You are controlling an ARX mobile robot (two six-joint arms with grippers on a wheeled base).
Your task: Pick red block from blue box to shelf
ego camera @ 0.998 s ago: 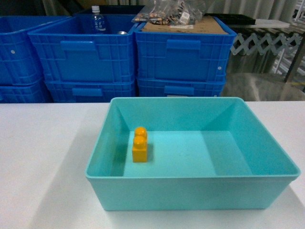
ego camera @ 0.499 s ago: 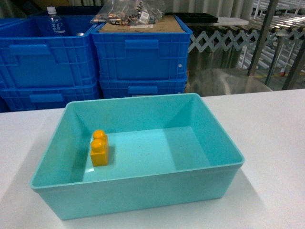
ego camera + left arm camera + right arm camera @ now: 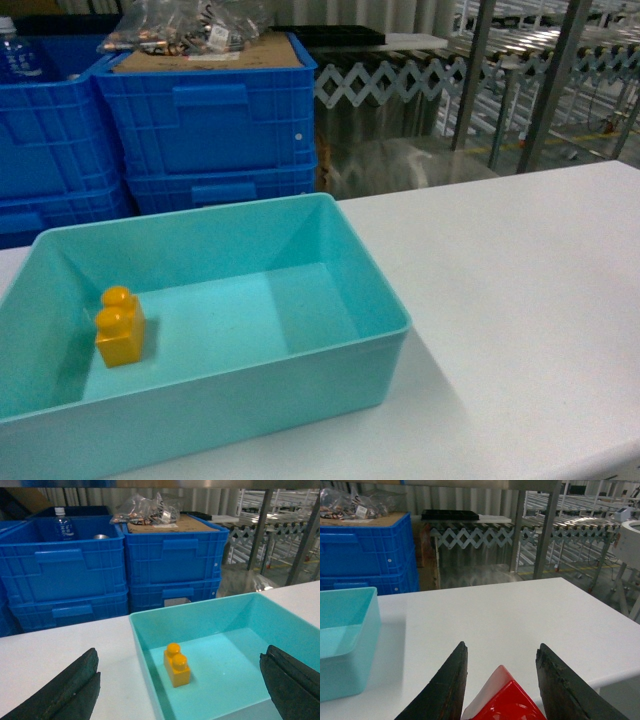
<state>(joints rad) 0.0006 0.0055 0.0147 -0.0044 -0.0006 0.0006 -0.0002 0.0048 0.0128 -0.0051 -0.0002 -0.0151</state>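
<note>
on the far left, dark blue ribbed crates (image 3: 205,120) are stacked behind the white desk (image 3: 520,290); one holds a water bottle (image 3: 63,524), and the nearest carries a sheet of cardboard (image 3: 215,58) with clear bags of small parts (image 3: 175,25) on top. in front of them the blue box (image 3: 345,365) sits on the desk with a yellow two-stud brick (image 3: 120,326) standing upright on its floor near the left wall. the left hand (image 3: 180,690) is released, its two dark fingers spread wide, one over the desk to the left of the box and one over the box's right side. further right, the right hand (image 3: 501,690) hangs above bare desk, well clear of the box, clenched around the red block (image 3: 502,700), which sits tilted between its fingers. behind the desk on the right stand the metal posts and rails of the shelf (image 3: 545,70).
</note>
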